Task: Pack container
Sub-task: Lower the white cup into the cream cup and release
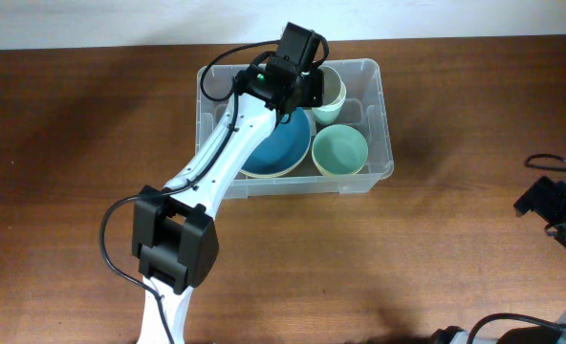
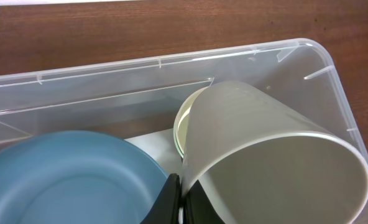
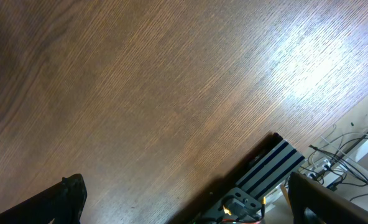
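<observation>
Nearly packed, I judge: a blue bowl (image 1: 275, 151) and a green bowl (image 1: 339, 151) sit in the container (image 1: 382, 115), and the left pincer (image 2: 183, 199), clenched on a pale cup (image 2: 277, 162) inside it, need only let go.

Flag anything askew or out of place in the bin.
The pale cup pinched in the left gripper is tilted, mouth up, over a second cream vessel in a corner of the container. The blue bowl sits flat; nothing looks spilled or damaged.
</observation>
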